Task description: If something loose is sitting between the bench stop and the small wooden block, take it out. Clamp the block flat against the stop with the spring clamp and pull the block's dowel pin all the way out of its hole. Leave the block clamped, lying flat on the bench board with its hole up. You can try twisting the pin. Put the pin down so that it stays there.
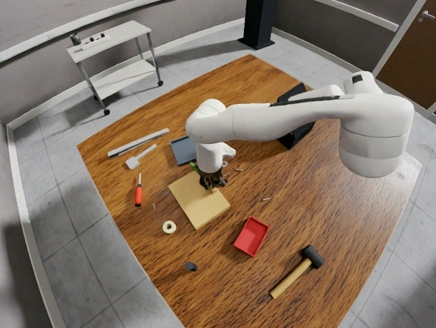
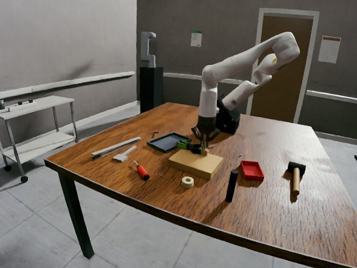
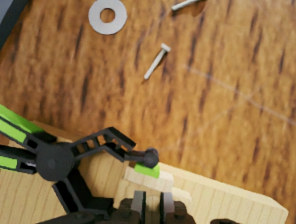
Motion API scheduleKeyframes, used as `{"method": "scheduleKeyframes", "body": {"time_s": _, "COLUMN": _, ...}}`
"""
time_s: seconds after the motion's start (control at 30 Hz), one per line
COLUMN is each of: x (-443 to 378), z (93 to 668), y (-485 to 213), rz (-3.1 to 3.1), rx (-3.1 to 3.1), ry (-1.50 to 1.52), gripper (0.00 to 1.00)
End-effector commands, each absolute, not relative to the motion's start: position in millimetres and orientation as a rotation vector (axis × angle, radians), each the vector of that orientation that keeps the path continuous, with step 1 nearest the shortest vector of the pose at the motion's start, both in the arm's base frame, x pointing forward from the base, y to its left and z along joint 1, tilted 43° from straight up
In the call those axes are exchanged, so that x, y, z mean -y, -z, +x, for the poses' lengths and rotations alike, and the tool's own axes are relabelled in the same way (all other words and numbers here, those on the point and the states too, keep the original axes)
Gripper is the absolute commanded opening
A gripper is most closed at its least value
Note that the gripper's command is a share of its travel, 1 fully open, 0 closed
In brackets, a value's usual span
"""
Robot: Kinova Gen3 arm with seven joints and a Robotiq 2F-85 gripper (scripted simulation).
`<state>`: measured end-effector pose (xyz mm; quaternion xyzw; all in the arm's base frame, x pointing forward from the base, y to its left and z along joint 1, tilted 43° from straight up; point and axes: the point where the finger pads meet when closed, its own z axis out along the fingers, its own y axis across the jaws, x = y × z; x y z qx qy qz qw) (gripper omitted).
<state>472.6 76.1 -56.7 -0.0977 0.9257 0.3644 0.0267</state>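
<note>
The tan bench board [image 1: 199, 200] lies mid-table; it also shows in the exterior view [image 2: 195, 163]. The small wooden block [image 3: 150, 182] sits at the board's far edge, and the green-tipped jaw of the black spring clamp [image 3: 55, 160] rests on it. The clamp's green handles point toward the grey tray [image 2: 167, 142]. My gripper [image 3: 152, 207] [image 2: 204, 143] points straight down over the block [image 2: 206, 151], its fingers nearly together on the thin light dowel pin, which stands upright above the block. The bench stop is hidden under my fingers and the clamp.
A washer [image 3: 107, 17] and loose screws [image 3: 156, 61] lie on the table beyond the board. A red bin [image 1: 252, 235], hammer [image 1: 296, 272], black cylinder [image 1: 190, 266], tape roll [image 1: 168, 224], screwdriver [image 1: 138, 191], scraper [image 1: 140, 156] and metal bar [image 1: 138, 142] surround the board.
</note>
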Motion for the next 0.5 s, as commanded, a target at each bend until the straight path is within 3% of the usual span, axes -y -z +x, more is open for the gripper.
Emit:
{"method": "scheduleKeyframes", "body": {"time_s": 0.0, "x": -75.0, "z": 473.2, "y": 55.9, "rz": -0.311, "rx": -2.855, "ry": -1.123, "gripper": 0.10}}
{"method": "scheduleKeyframes", "body": {"time_s": 0.47, "x": -75.0, "z": 473.2, "y": 55.9, "rz": -0.350, "rx": -2.841, "ry": -1.118, "gripper": 0.10}}
